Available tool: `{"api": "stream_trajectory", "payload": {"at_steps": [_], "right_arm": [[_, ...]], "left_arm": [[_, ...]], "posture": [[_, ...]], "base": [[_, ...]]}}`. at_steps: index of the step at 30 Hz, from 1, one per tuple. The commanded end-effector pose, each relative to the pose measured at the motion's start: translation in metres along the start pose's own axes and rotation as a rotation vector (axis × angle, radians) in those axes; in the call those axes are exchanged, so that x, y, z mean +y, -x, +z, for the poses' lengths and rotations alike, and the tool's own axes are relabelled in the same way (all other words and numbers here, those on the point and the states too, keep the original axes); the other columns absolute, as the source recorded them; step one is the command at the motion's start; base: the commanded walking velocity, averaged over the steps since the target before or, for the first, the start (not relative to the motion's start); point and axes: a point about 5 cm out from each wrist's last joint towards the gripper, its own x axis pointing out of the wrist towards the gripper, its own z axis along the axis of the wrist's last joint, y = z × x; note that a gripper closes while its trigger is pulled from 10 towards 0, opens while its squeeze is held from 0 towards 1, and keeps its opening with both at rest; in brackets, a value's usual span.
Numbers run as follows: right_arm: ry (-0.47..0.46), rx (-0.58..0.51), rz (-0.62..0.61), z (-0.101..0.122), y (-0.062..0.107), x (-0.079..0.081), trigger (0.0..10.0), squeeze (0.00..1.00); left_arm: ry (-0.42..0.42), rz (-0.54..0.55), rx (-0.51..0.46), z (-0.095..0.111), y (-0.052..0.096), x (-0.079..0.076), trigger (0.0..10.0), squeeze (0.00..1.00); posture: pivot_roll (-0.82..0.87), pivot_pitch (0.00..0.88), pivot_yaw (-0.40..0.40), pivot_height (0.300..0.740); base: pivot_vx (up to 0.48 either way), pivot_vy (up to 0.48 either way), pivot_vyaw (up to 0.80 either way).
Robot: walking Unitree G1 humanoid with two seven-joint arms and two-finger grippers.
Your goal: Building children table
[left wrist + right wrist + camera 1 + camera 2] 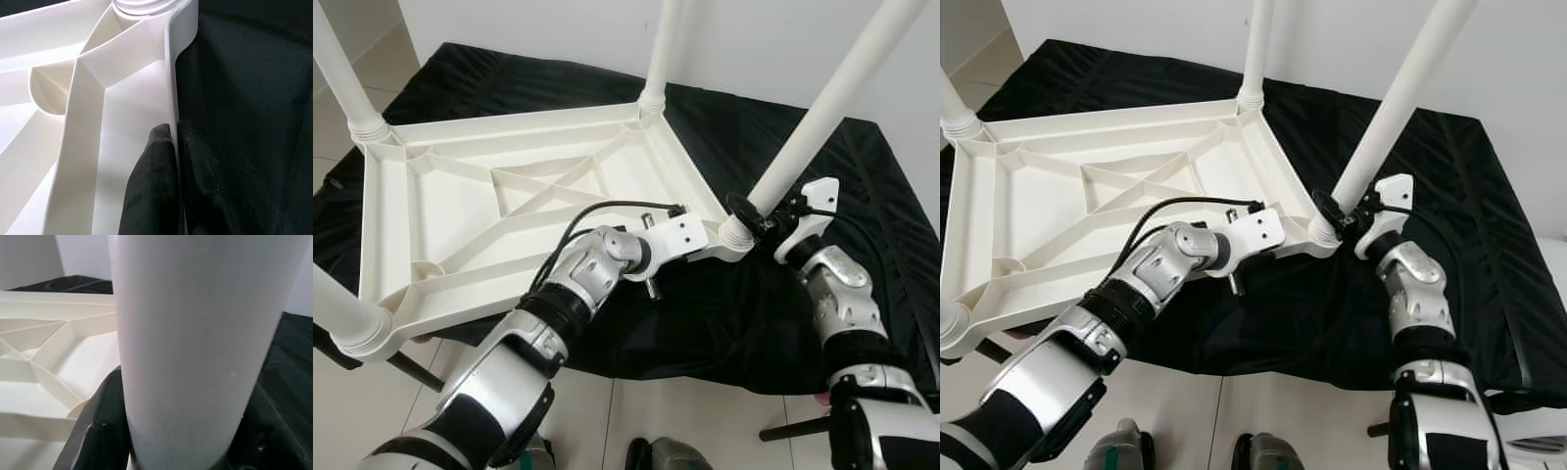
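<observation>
Left claw [173,161] pinches tabletop [509,196] rim; right claw [756,217] grips leg [822,117]. Risk: leg cross-threads if tabletop shifts on cloth [724,323].

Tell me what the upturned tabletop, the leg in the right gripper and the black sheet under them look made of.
Tabletop: likely moulded plastic, cream, semi-gloss; thin ribs brace the underside.
Leg held by the right gripper: seemingly plastic tube, smooth, white, soft sheen.
Black sheet: probably thin woven fabric; it creases and shimmers faintly.
</observation>
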Motion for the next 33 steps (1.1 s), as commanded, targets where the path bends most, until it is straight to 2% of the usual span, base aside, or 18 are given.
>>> {"api": "stream_trajectory", "payload": {"at_steps": [1,7,11,12,13,18,23,27,29,32,33], "right_arm": [[-0.041,-0.008,-0.072,-0.001,0.001,0.000,10.0,0.00],[-0.065,-0.031,-0.114,-0.002,-0.001,0.015,10.0,0.00],[-0.062,-0.036,-0.126,-0.003,-0.001,0.019,10.0,0.00],[-0.073,-0.042,-0.191,-0.004,-0.002,0.029,10.0,0.00],[-0.073,-0.042,-0.191,-0.004,-0.002,0.029,10.0,0.00],[-0.084,-0.030,-0.309,-0.006,-0.005,0.049,10.0,0.00],[-0.080,-0.024,-0.335,-0.006,-0.005,0.053,10.0,0.00],[-0.042,0.009,-0.486,-0.010,-0.002,0.064,10.0,0.00],[-0.042,0.009,-0.486,-0.010,-0.002,0.064,10.0,0.00],[-0.017,0.018,-0.587,-0.010,0.001,0.070,10.0,0.00],[-0.017,0.018,-0.587,-0.010,0.001,0.070,10.0,0.00]], "left_arm": [[0.013,-0.050,0.060,-0.014,-0.005,-0.012,10.0,0.00],[0.014,-0.054,0.058,-0.014,-0.005,-0.013,10.0,0.00],[0.014,-0.055,0.057,-0.014,-0.005,-0.014,10.0,0.00],[0.012,-0.056,0.058,-0.014,-0.006,-0.014,10.0,0.00],[0.012,-0.056,0.058,-0.014,-0.006,-0.014,10.0,0.00],[0.011,-0.058,0.058,-0.014,-0.006,-0.016,10.0,0.00],[0.011,-0.058,0.059,-0.014,-0.006,-0.016,10.0,0.00],[0.010,-0.056,0.058,-0.014,-0.006,-0.016,10.0,0.00],[0.010,-0.056,0.058,-0.014,-0.006,-0.016,10.0,0.00],[0.010,-0.057,0.057,-0.014,-0.006,-0.017,10.0,0.00],[0.010,-0.057,0.057,-0.014,-0.006,-0.017,10.0,0.00]], "posture": [[0.03,0.072,-0.068,0.740],[0.03,0.069,-0.069,0.740],[0.03,0.069,-0.069,0.740],[0.03,0.065,-0.073,0.740],[0.03,0.065,-0.073,0.740],[0.04,0.057,-0.077,0.740],[0.04,0.055,-0.079,0.740],[0.04,0.048,-0.084,0.740],[0.04,0.048,-0.084,0.740],[0.04,0.043,-0.085,0.740],[0.04,0.043,-0.085,0.740]], "base": [[0.000,0.000,0.00],[0.000,0.000,0.00],[0.000,0.000,0.00],[0.000,0.000,0.00],[0.000,0.000,0.00],[0.000,0.000,0.00],[0.000,0.000,0.00],[0.000,0.000,0.00],[0.000,0.000,0.00],[0.000,0.000,0.00],[0.000,0.000,0.00]]}}
